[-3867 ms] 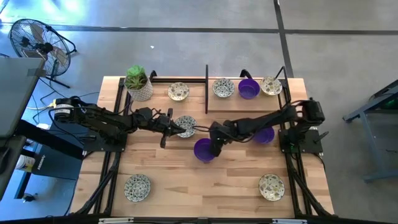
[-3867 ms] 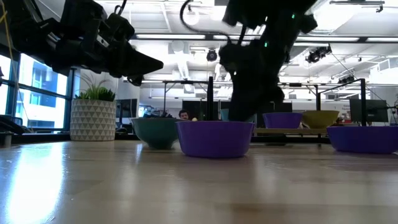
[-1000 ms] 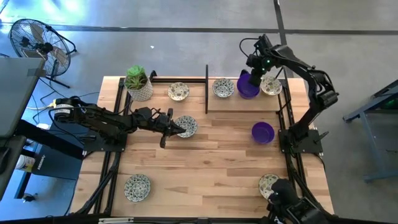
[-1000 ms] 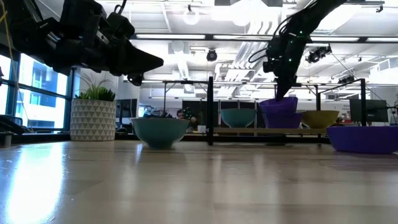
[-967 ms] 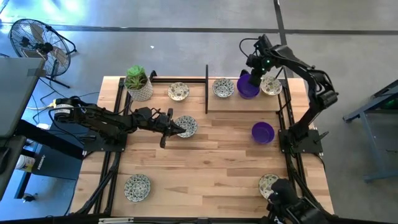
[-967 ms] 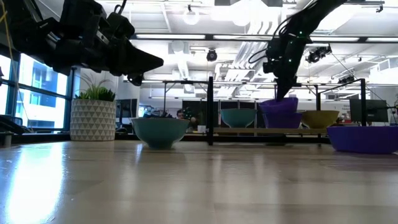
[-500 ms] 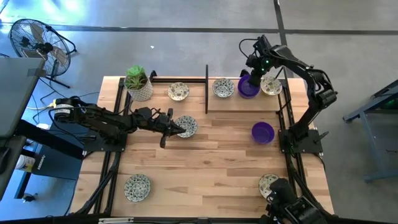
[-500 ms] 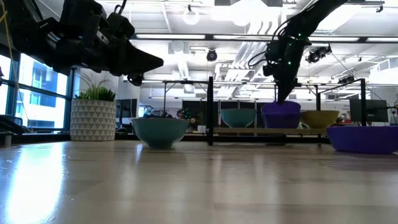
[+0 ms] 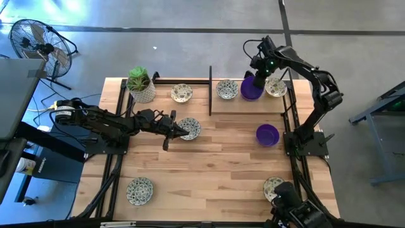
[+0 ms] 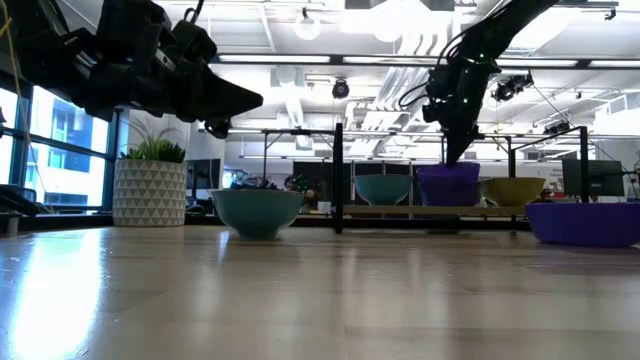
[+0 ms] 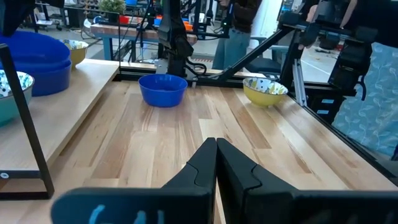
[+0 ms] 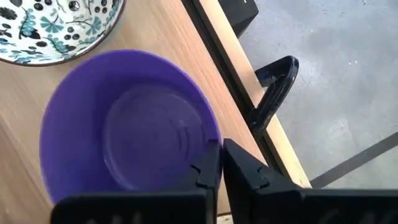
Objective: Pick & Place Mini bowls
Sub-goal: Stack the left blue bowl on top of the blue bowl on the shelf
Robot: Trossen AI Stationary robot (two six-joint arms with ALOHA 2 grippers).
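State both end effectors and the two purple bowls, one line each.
Shelf purple bowl: upright, set down, gripped at the rim.
Right end effector: shut on that bowl's rim.
Table purple bowl: upright, free.
Left end effector: shut, empty.

You are seeing lots of bare wood in the middle of the table (image 9: 215, 164). At the back, the purple bowl (image 9: 251, 90) is sitting tight between two patterned bowls (image 9: 226, 89), and a thin black post (image 9: 210, 88) is blocking the left side there.
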